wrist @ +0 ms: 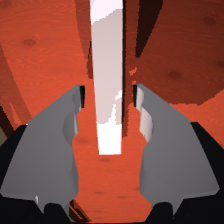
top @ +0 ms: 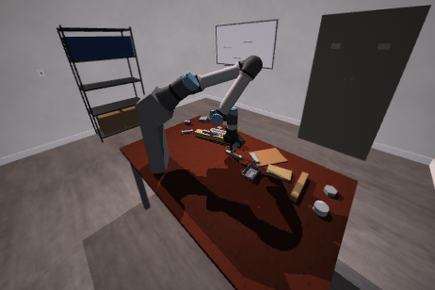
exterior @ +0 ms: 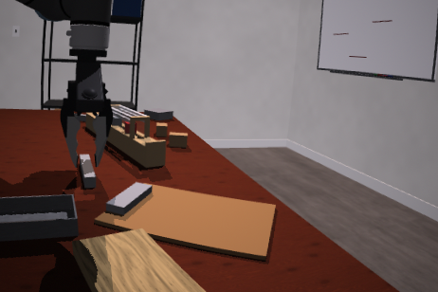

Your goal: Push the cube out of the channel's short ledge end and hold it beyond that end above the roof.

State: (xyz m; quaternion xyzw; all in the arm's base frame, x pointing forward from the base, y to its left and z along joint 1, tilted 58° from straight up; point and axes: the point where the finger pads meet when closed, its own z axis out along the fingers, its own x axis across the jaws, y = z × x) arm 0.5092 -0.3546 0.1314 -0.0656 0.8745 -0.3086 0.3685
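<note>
The wooden channel (exterior: pixel 137 146) (top: pixel 208 135) lies on the red table (exterior: pixel 265 188), behind the gripper, with a small roof frame (exterior: pixel 136 119) over it. A bit of red, perhaps the cube (exterior: pixel 127 126), shows under that frame. My gripper (exterior: pixel 86 160) (top: pixel 232 149) (wrist: pixel 108 86) points straight down, low over the table in front of the channel. Its fingers stand a little apart on either side of a thin grey bar (exterior: pixel 86 173) (wrist: pixel 107 55) that lies flat on the table. In the wrist view there is a gap between each finger and the bar.
A flat tan board (exterior: pixel 204 221) with a grey block (exterior: pixel 129 198) on it lies nearer the camera. A dark tray (exterior: pixel 38 216) and a wooden block (exterior: pixel 128 264) are to its left. Small wooden cubes (exterior: pixel 177 139) sit beside the channel. Grey pieces (top: pixel 321 208) lie at the far table end.
</note>
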